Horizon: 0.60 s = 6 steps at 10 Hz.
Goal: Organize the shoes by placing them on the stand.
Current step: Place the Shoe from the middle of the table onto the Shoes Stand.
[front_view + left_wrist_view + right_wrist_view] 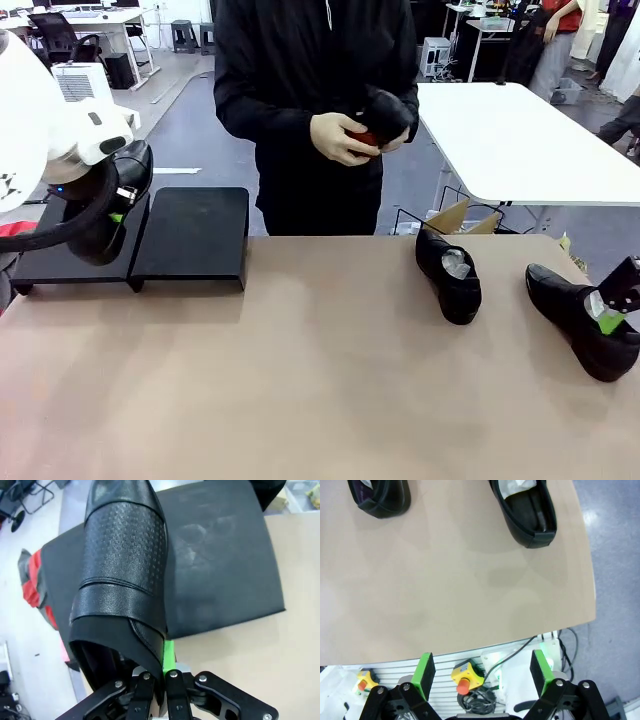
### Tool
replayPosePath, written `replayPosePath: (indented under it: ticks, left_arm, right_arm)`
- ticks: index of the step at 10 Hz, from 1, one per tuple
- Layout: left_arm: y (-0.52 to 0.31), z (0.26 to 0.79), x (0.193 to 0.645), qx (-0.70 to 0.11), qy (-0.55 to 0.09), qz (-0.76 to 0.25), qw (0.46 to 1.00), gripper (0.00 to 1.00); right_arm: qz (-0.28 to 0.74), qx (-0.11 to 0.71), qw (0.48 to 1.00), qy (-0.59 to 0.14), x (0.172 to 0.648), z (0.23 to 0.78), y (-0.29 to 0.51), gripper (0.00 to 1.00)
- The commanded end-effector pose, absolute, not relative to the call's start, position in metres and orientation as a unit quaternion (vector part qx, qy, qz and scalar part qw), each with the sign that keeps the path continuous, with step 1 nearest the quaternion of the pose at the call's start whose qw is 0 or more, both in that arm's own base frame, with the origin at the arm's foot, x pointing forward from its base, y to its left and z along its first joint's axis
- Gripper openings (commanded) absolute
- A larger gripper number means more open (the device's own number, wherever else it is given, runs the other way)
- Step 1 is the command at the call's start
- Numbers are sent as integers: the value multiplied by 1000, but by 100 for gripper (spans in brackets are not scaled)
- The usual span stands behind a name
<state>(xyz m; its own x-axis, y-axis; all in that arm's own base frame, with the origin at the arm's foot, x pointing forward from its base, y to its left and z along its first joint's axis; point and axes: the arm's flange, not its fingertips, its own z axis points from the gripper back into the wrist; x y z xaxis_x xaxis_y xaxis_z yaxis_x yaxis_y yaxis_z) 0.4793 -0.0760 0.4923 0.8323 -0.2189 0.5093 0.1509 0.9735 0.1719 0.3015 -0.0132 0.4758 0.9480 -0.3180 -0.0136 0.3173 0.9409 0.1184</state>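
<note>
My left gripper (160, 680) is shut on the heel rim of a glossy black shoe (122, 580), toe pointing away. In the front view this shoe (112, 215) hangs over the left part of the low black stand (195, 235), under my left gripper (120, 195). Whether the shoe touches the stand (220, 565) I cannot tell. Two more black shoes lie on the tan table, one at centre right (450, 272) and one at far right (580, 315). My right gripper (482, 670) stands open and holds nothing, near the table's edge; the two shoes on the table lie well away from it.
Across the table a person holds something black and reddish in both hands. A white table (520, 140) stands at the back right with a cardboard box (450, 215) below it. Emergency-stop buttons (465, 677) sit beyond the table's edge (470, 647).
</note>
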Motion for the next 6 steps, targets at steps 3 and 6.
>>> replayPosePath:
  ticks: [3, 6]
  left_arm:
    - [-76, 492, 479, 62, -273, -97, 955, 0]
    - [-75, 488, 484, 60, -266, -95, 958, 0]
  right_arm:
    - [-159, 59, 986, -5, 302, 476, -12, 100]
    - [-159, 59, 986, -5, 302, 476, -12, 100]
